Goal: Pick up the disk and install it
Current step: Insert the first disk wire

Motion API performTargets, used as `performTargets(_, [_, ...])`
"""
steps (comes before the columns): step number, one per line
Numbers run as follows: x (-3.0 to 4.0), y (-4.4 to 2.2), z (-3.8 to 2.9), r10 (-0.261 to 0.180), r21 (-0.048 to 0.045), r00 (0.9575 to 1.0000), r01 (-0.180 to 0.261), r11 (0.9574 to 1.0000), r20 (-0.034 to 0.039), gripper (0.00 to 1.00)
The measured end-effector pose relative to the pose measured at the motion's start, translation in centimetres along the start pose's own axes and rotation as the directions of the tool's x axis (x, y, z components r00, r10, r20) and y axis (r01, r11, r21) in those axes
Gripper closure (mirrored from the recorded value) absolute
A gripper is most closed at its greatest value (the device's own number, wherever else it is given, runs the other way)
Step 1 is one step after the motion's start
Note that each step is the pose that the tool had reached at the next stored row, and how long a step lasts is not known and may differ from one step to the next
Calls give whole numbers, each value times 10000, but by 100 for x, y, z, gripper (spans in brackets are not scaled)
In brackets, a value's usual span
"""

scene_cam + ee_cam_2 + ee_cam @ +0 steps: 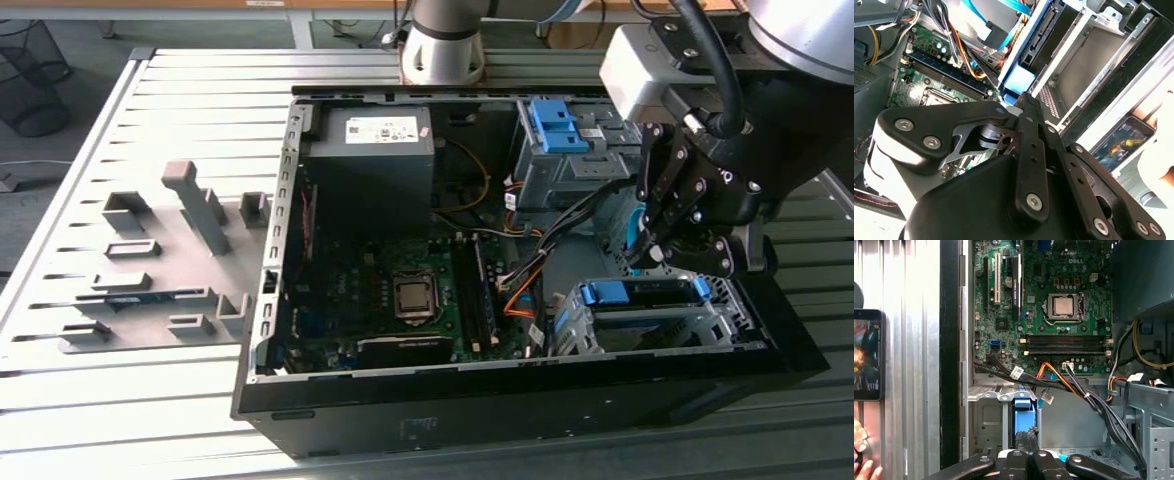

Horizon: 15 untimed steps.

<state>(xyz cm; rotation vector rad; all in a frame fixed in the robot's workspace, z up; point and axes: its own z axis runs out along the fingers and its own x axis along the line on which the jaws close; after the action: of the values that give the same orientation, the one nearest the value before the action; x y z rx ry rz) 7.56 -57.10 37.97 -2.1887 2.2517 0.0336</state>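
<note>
The surface (160, 110) is a grey metal top built from parallel ribbed slats running across the exterior view. A set of grey fixture blocks (174, 255) stands on it toward the exterior view's left. Beyond the far edge of the surface, the floor (94, 40) is grey. A black wire-mesh wastebasket (30, 75) stands on the floor at the exterior view's upper left. Bright, even light falls across the slats.
</note>
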Motion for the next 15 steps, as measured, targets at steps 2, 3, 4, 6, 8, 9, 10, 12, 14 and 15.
performTargets(2, [0,0,0,0,0,10000,0,10000,0,89])
performTargets(3, [0,-5,1,-1,0,10000,1,10000,1,89])
performTargets(4, [0,-14,2,-1,0,10000,1,10000,2,89])
performTargets(6, [-1,-51,3,0,0,10000,0,10000,1,89])
performTargets(8, [-6,-108,5,-1,0,10000,1,10000,1,89])
performTargets(9, [-11,-141,6,0,-1,10000,0,10000,2,89])
performTargets(10, [-16,-174,8,0,-2,10000,0,10000,1,89])
performTargets(12, [-26,-242,12,0,-4,10000,0,10000,-1,89])
performTargets(14, [-39,-305,18,0,-9,10000,0,10000,-1,89])
performTargets(15, [-47,-334,21,0,-11,10000,0,10000,-2,89])
